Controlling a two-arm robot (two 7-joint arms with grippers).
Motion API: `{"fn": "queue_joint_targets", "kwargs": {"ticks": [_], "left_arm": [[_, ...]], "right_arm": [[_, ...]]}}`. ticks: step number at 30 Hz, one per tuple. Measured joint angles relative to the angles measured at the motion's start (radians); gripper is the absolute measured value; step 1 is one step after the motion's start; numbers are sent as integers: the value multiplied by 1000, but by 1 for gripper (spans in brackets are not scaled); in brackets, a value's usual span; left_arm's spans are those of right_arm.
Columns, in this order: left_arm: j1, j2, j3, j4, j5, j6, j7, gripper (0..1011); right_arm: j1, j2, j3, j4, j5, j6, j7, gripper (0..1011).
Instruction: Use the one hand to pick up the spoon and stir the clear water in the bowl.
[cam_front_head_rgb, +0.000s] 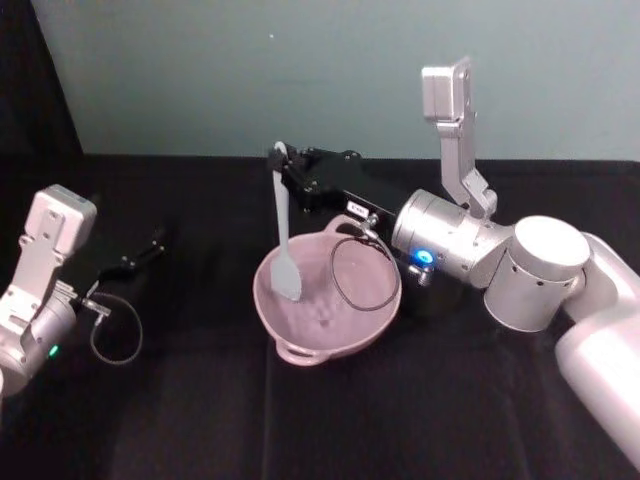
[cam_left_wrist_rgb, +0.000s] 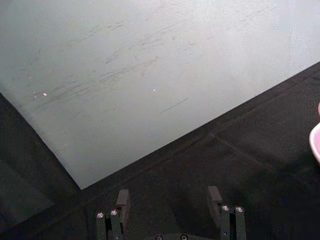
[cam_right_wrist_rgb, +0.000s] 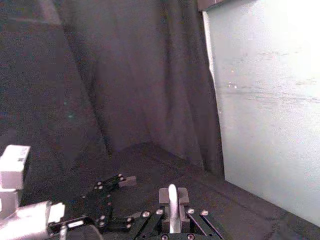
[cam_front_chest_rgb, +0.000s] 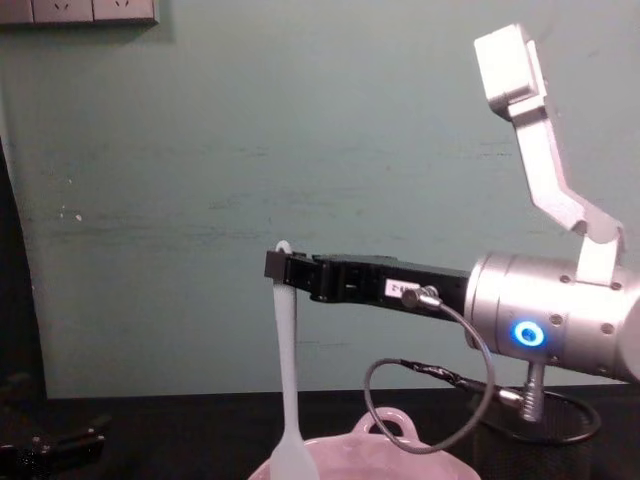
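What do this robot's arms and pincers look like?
Both arms are chunky silver-white cylinders with rounded joints. The right arm has a blue glowing ring light, a white angular bracket and a grey looping cable. The right gripper is long, narrow and black, with a small white label. The left gripper is black too, beside a thin cable loop and a tiny green light.

White spoon (cam_front_head_rgb: 284, 235) hangs upright (head down) over pink bowl (cam_front_head_rgb: 335, 343).

One spoon (cam_front_head_rgb: 283, 225), one bowl (cam_front_head_rgb: 266, 316), one cup (cam_front_head_rgb: 445, 300), two grippers: left (cam_front_head_rgb: 157, 239) and right (cam_front_head_rgb: 279, 159).
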Motion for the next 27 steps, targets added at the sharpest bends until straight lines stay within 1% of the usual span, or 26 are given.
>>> {"fn": "queue_joint_targets", "kwargs": {"ticks": [2,3,5,7,11,15,17,21,22,27], "left_arm": [[0,0,0,0,0,0,0,1011],[0,0,0,0,0,0,0,1011],[0,0,0,0,0,0,0,1011],[0,0,0,0,0,0,0,1011],[0,0,0,0,0,0,0,1011],[0,0,0,0,0,0,0,1011],[0,0,0,0,0,0,0,1011],[0,0,0,0,0,0,0,1011],[0,0,0,0,0,0,0,1011],[0,0,0,0,0,0,0,1011]], "right_arm": [[24,-15,0,37,-2,-6,1,109],[24,-15,0,37,-2,-6,1,109],[38,-20,4,58,-3,-8,1,109],[46,-22,10,74,-5,-10,0,109],[49,-12,23,78,-7,-10,-4,109],[37,8,40,60,-7,-7,-14,109],[17,27,54,38,-7,-5,-24,109],[-8,49,71,5,-2,-1,-36,109],[-30,65,83,-25,1,2,-45,109],[-72,92,102,-76,9,7,-61,109]]}}
